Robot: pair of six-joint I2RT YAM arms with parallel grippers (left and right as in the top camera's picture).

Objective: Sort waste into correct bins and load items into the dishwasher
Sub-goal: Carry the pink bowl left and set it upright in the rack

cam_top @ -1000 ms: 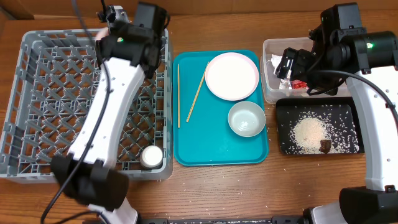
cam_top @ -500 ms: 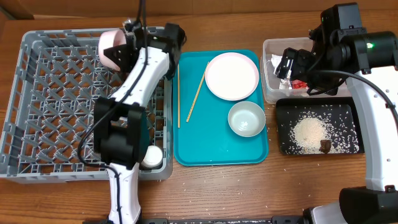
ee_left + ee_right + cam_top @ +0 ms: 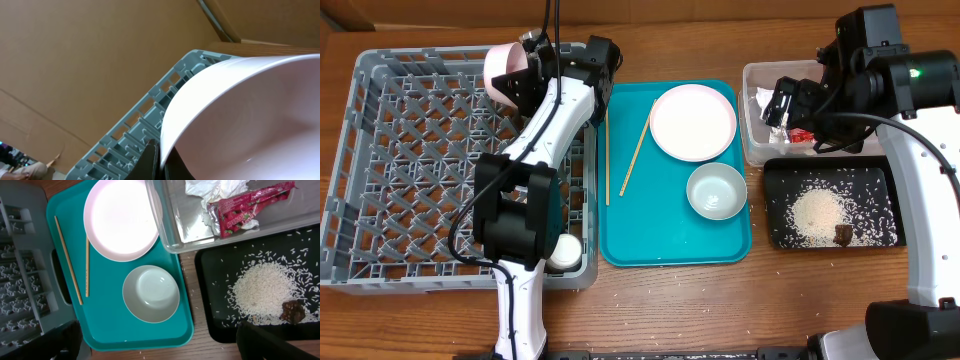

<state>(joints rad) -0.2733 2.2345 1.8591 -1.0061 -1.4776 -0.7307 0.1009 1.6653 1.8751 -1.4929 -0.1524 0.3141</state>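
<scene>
Bright, even light; soft shadows

Right wrist view: one printed item. A red shiny wrapper (image 3: pixel 248 206) lies in the clear tub (image 3: pixel 182 227), up and to the right of the right gripper (image 3: pixel 167 339), beyond its right-hand finger. White lettering runs along the wrapper's length on the red foil, but it is too small and creased to read. Overhead view: the same wrapper is only a red fleck and its print cannot be made out. Nothing else carries a legible word, number or brand.
</scene>
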